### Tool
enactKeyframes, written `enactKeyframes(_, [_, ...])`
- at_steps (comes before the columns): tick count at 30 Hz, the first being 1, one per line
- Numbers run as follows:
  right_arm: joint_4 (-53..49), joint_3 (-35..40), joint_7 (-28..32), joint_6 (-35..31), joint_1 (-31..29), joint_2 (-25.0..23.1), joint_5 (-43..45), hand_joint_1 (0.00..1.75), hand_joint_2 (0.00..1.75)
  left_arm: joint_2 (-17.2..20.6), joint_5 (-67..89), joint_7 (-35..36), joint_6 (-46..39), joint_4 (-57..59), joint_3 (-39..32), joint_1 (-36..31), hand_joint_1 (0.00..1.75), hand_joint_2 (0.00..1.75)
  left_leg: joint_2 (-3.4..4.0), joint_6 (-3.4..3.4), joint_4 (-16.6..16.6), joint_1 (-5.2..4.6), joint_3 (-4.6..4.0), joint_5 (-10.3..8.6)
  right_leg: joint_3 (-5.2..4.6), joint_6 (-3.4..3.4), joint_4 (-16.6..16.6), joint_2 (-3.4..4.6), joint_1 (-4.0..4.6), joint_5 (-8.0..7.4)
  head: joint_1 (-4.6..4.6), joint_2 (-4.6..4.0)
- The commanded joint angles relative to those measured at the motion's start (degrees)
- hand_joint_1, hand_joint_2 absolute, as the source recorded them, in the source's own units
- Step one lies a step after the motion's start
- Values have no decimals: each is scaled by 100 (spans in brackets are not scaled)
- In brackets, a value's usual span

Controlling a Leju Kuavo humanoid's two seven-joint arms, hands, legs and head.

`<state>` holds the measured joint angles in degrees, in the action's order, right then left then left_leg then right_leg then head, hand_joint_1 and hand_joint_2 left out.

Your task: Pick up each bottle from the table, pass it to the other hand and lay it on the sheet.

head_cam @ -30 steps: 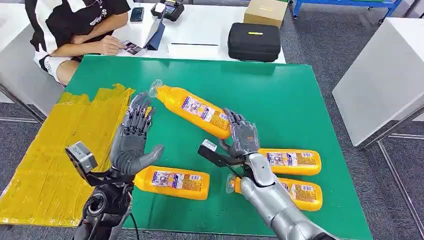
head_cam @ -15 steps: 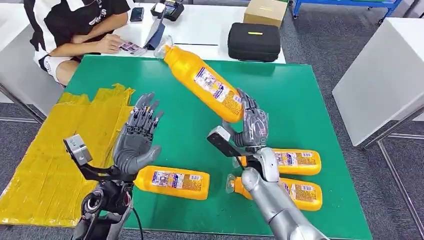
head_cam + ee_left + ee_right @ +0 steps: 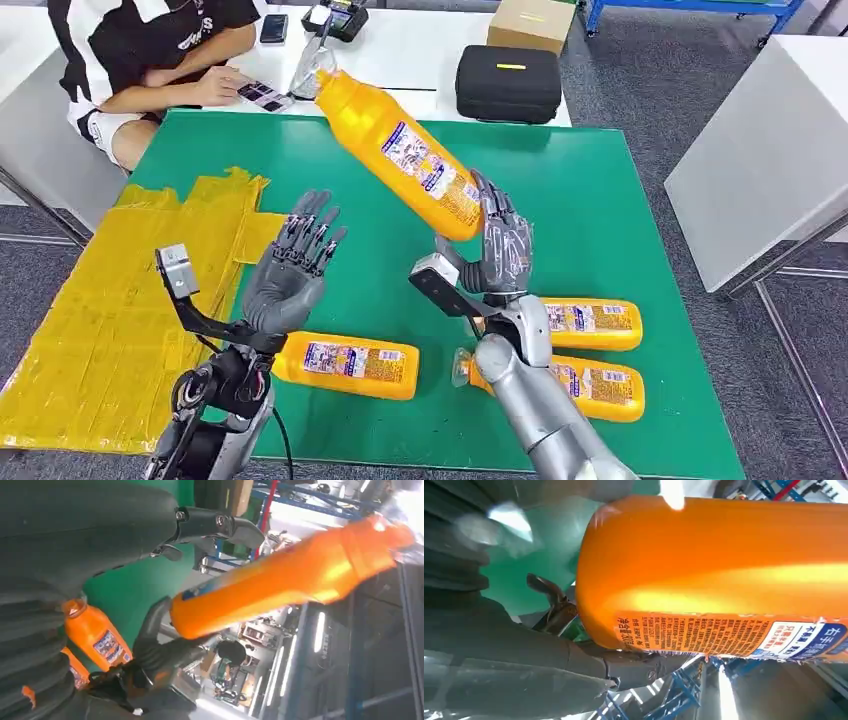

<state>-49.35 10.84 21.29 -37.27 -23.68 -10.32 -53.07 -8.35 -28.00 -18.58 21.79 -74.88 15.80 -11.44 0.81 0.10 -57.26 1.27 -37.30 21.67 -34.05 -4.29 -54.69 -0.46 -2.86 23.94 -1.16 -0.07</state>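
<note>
Right hand (image 3: 497, 252) grips raised bottle (image 3: 400, 152) by base, tilted over table (image 3: 600, 200) — left hand (image 3: 290, 275) spread, empty, waiting. Handover pending; yellow sheet (image 3: 100, 300) at left bare — three bottles (image 3: 345, 364) left lying.

You have a green-topped rectangular table (image 3: 620, 190) carrying a crinkled yellow sheet (image 3: 110, 310) along its left edge and three orange plastic bottles lying flat: one (image 3: 345, 364) near the front, two (image 3: 590, 323) (image 3: 600, 388) stacked side by side at right.
</note>
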Motion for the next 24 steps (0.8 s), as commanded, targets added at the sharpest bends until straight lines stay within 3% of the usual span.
enactKeyframes(1, [-251, 364, 8, -273, 28, -56, 107, 175, 175, 93, -108, 32, -231, 567, -167, -277, 0, 175, -1, 2, -1, 3, 22, 9, 19, 30, -1, 5, 6, 7, 2, 0])
enactKeyframes(6, [-251, 364, 8, -273, 28, -56, 107, 175, 175, 93, -108, 32, -231, 567, -167, -277, 0, 175, -3, 2, -2, 3, 24, 10, 20, 33, -3, 4, 7, 9, 0, 0])
enactKeyframes(24, [-535, 1412, -413, 9, 444, 126, 211, 175, 175, 116, -441, 42, -449, 613, -72, -319, 0, 175, -10, 4, -1, 3, 34, 14, 33, 39, -1, -2, 7, 14, 2, 0])
